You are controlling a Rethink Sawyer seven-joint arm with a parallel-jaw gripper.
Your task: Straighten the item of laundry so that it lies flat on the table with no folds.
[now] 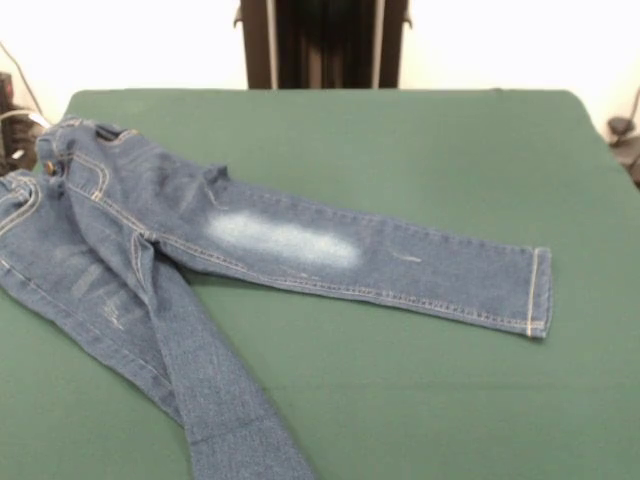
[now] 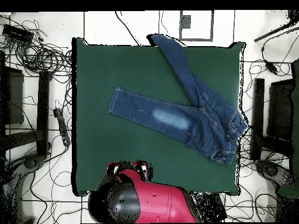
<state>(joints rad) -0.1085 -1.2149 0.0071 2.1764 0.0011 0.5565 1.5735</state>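
1. Nearest the front camera: one leg of the jeans (image 1: 215,390), running off the picture's bottom edge. Its cuff is out of frame in that view.
2. Overhead view: the same jeans (image 2: 193,111) lie on the table's right half. That leg reaches the table's far edge, and its cuff hangs slightly over it.
3. Other leg lies flat and straight, pointing across the middle of the table (image 1: 420,400). Pale faded patch on the thigh; hemmed cuff with tan stitching at the end.
4. Legs spread apart in a V, meeting at the crotch.
5. Waistband is bunched and folded at the table's edge: left side in the front view, right side in the overhead view. Denim there is rumpled, with one part doubled over another. A small crease stands up near the top of the straight leg.
6. Table (image 2: 93,157) is dark green with rounded corners; most of the top is bare cloth.
7. Robot arm (image 2: 146,201): red and black, drawn back at the table's near edge in the overhead view, well apart from the jeans.
8. Gripper: empty, at the table's near edge in the overhead view; cannot tell whether it is open or closed, as its fingers are not made out in either view.
9. Cables (image 2: 41,55) are strewn on the floor around the table.
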